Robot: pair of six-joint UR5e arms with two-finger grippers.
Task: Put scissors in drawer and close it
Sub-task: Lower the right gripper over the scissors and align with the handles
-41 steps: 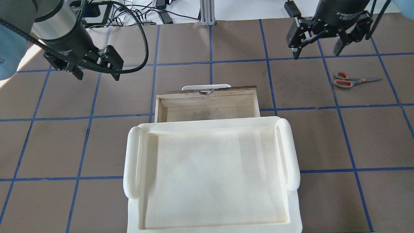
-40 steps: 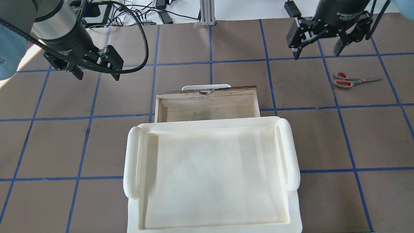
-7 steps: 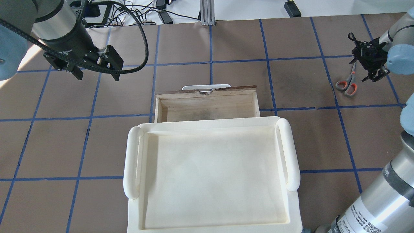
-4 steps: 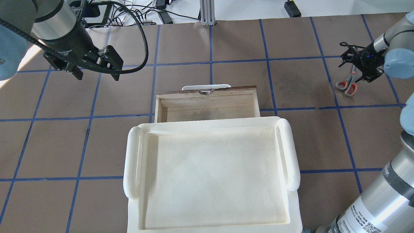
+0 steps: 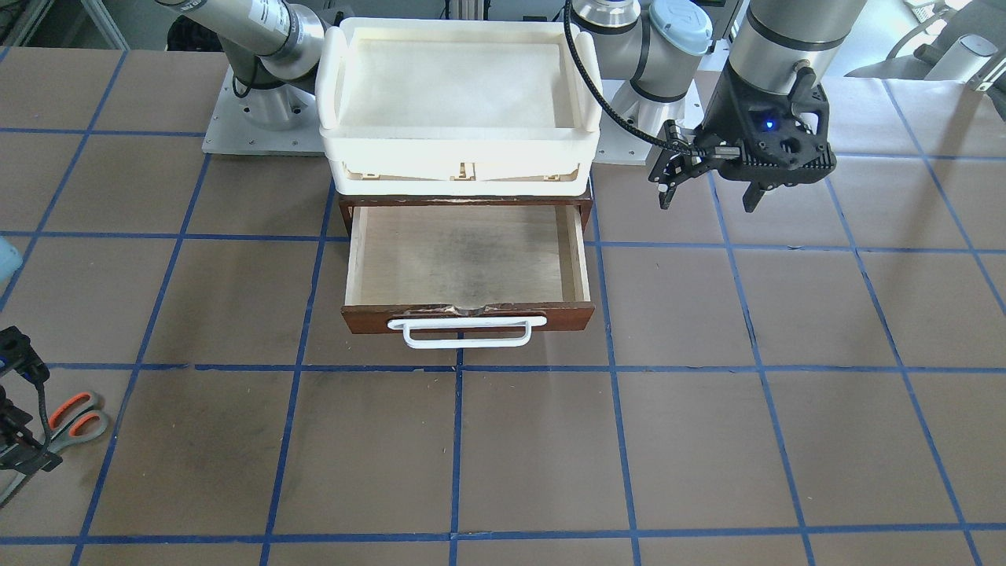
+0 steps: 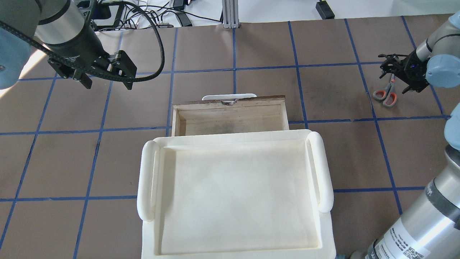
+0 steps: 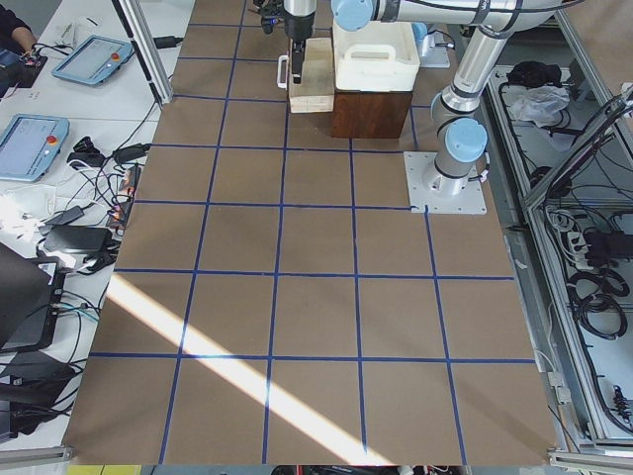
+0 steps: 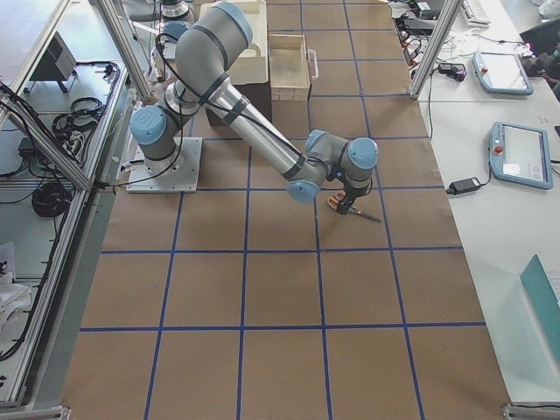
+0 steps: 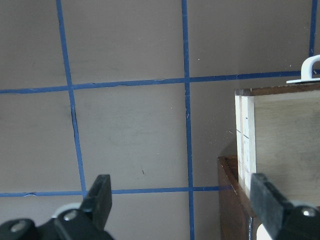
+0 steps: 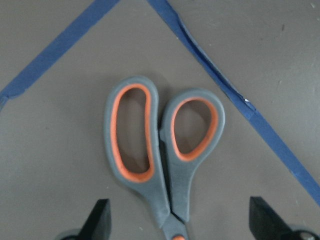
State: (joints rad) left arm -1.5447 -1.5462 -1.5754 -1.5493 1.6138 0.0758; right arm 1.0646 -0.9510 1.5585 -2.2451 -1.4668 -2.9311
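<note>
The scissors (image 10: 162, 150) lie flat on the brown table at the far right (image 6: 386, 95), shut, with the grey and orange loops toward the robot. My right gripper (image 10: 180, 220) is low over them, open, with one finger on each side near the pivot. It also shows in the overhead view (image 6: 395, 75) and the front view (image 5: 20, 405). The drawer (image 6: 230, 117) is pulled open and empty, with its white handle (image 5: 464, 334) on the far side. My left gripper (image 6: 107, 82) hovers open and empty to the drawer's left, and the drawer's corner (image 9: 280, 135) shows in its wrist view.
A cream-white plastic tray (image 6: 145, 180) sits on the dark cabinet above the drawer, close to the robot. Blue tape lines grid the table (image 6: 233, 50). Cables and tablets lie beyond the table's far edge.
Since about 5.5 s ago my right gripper has come down around the scissors, which have turned from lying sideways to pointing away. In the last second that gripper shifted slightly. The left arm is still.
</note>
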